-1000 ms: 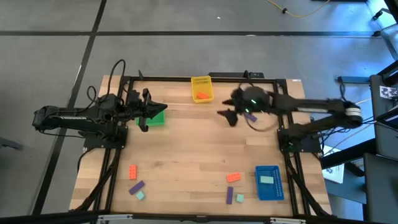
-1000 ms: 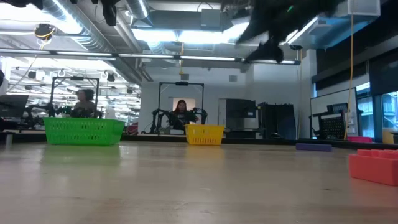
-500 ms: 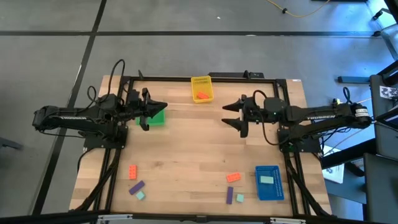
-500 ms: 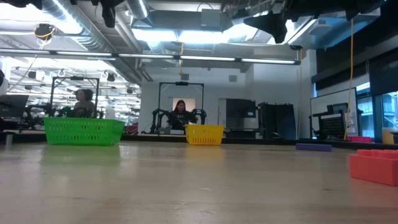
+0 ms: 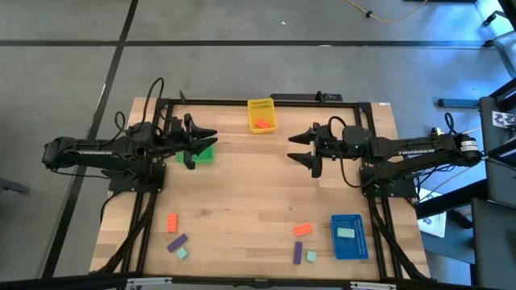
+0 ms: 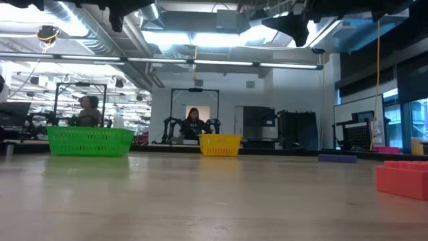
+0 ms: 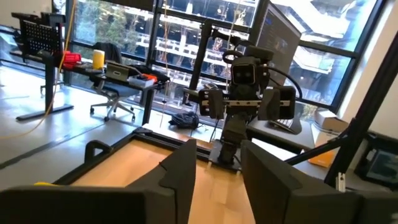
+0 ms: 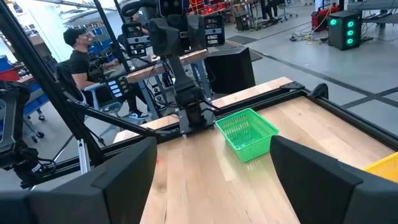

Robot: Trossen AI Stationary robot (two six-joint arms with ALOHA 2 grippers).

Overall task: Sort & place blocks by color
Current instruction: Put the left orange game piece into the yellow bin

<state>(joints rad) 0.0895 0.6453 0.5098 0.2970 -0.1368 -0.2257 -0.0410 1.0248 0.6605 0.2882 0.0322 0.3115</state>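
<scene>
Parting since earlier: left gripper (image 5: 211,143) fingers over green tray (image 5: 202,152).

Two dark jointed arms, black cables

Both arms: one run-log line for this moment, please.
left gripper: open, over green tray | right gripper: open, empty, mid-table | loose blocks: near edge

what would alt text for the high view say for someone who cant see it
Two dark robot arms reach inward over a wooden table, the left tool above a green tray, the right tool open over bare wood. A yellow tray sits at the far edge, a blue tray near right; small orange, purple and mint blocks lie along the near side.
</scene>
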